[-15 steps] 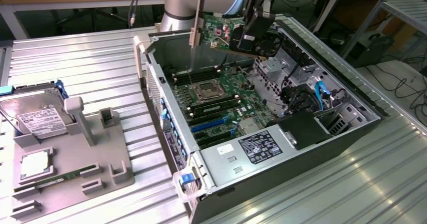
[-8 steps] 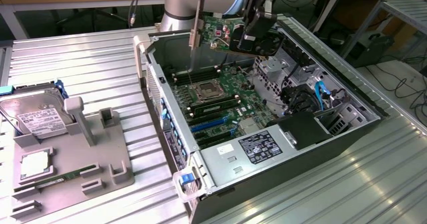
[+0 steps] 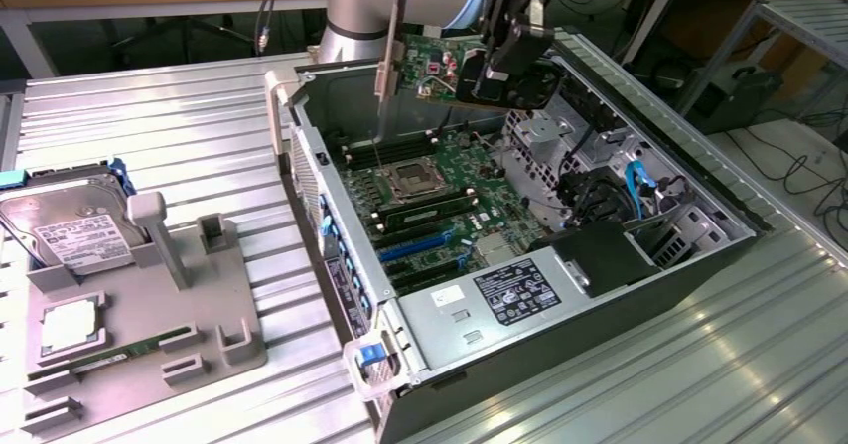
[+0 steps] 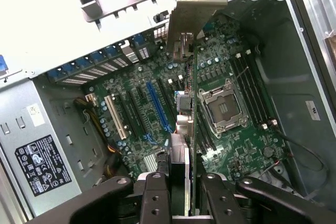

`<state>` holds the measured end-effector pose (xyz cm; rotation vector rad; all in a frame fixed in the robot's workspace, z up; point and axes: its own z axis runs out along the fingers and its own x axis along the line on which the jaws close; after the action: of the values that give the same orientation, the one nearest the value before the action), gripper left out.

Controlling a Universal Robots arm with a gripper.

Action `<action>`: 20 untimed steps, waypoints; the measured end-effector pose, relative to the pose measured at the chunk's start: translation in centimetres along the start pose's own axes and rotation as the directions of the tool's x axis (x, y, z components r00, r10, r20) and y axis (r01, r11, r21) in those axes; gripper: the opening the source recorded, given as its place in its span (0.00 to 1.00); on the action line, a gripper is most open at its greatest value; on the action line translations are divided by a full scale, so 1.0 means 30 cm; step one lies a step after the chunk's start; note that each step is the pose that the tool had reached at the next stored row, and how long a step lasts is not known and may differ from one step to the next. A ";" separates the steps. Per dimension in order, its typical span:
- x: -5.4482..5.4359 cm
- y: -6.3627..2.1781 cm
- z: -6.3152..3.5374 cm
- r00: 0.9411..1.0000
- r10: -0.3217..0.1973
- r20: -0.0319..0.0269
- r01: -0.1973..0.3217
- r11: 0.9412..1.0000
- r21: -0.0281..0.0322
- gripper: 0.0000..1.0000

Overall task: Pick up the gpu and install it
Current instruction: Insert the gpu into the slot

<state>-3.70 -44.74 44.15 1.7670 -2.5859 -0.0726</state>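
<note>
Our one arm (image 3: pixel 384 2) reaches down from above; our gripper (image 4: pixel 181 192) points downward, fingers (image 4: pixel 155 198) clamped (edge-on, either side) upon the gpu (image 4: pixel 191 129), held aloft.

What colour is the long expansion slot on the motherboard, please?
The long expansion slot is blue, clearest in the wrist view.

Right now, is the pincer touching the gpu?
Touching. In the wrist view the pincer has its fingers clamped on either side of the gpu, held edge-on above the motherboard.
</note>
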 end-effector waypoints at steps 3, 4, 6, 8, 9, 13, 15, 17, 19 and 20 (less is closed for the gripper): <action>0.000 0.000 0.000 1.000 -0.017 -0.001 0.017 1.000 0.000 0.27; 0.000 0.000 0.000 1.000 -0.023 -0.001 0.023 1.000 0.000 0.27; 0.000 0.000 0.000 0.999 -0.036 -0.002 0.036 0.999 -0.001 0.27; 0.000 0.000 0.001 0.999 -0.054 -0.002 0.054 0.999 -0.001 0.27; 0.000 0.000 0.001 0.998 -0.061 -0.003 0.061 0.998 -0.001 0.27; 0.000 0.000 0.001 0.996 -0.094 -0.004 0.094 0.996 -0.002 0.27; 0.000 0.000 0.001 0.994 -0.112 -0.005 0.112 0.994 -0.002 0.27; 0.000 0.000 0.001 0.992 -0.129 -0.005 0.129 0.992 -0.003 0.27; 0.000 0.000 0.001 0.989 -0.145 -0.006 0.145 0.989 -0.003 0.27; 0.000 0.000 0.002 0.988 -0.153 -0.006 0.153 0.988 -0.003 0.27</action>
<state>-3.71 -44.74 44.10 1.9585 -2.4396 -0.0713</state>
